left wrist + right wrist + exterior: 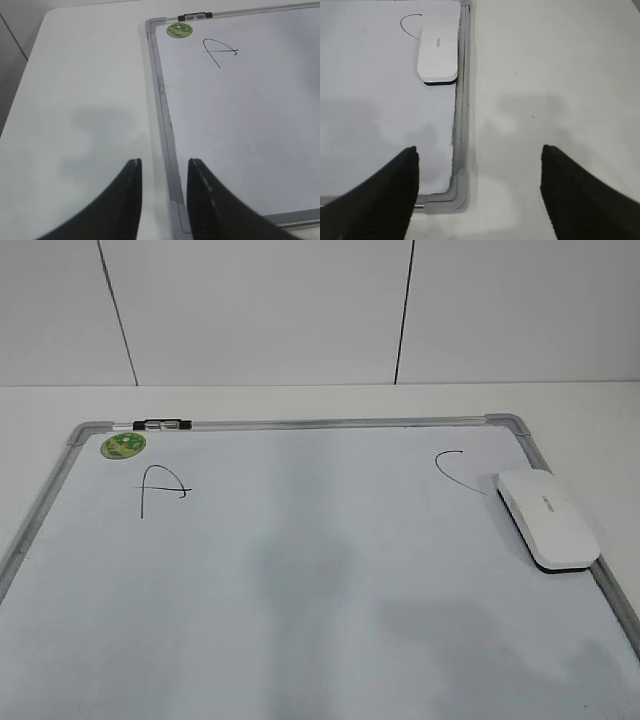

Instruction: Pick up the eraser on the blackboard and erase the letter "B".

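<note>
No "B" visible on the blackboard (pixel 300 590), only A and C, so erasing looks done. Eraser (pixel 548 518) lies flat at its right edge beside the C. Right tool (pixel 477 192) released wide, left tool (pixel 162 200) slightly parted, both empty.

One board (pixel 300 620). One eraser (pixel 548 518). One marker (pixel 162 424). One green sticker (pixel 123 445). Two drawn letters: an "A" (pixel 160 487) and a "C" (pixel 455 468). Two grippers, left (pixel 162 200) and right (pixel 477 192), two fingers each.
</note>
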Tool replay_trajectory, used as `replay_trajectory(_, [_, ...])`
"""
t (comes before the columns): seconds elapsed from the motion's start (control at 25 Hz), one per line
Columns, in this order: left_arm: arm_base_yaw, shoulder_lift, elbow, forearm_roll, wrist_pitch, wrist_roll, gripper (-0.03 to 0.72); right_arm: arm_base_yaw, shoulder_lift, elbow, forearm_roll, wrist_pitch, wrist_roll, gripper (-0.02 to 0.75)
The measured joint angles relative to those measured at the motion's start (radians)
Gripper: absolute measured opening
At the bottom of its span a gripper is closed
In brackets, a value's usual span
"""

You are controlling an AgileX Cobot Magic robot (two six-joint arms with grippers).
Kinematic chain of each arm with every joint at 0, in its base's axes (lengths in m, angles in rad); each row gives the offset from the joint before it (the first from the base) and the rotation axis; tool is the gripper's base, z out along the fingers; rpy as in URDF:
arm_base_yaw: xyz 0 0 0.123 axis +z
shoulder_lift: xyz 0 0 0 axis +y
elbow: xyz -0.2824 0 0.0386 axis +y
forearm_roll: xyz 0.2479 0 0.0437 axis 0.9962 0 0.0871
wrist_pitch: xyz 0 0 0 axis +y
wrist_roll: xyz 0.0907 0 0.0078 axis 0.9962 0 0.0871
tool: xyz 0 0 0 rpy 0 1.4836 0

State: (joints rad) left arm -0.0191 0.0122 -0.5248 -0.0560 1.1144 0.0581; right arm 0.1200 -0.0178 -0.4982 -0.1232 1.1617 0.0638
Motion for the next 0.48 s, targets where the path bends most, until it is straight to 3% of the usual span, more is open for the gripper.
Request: replay_trajectory(0.48, [0.0, 0.0, 0.0, 0.0, 0.0, 0.0, 0.235, 0.0, 0.0, 0.0, -0.004, -0.002, -0.002, 0.585])
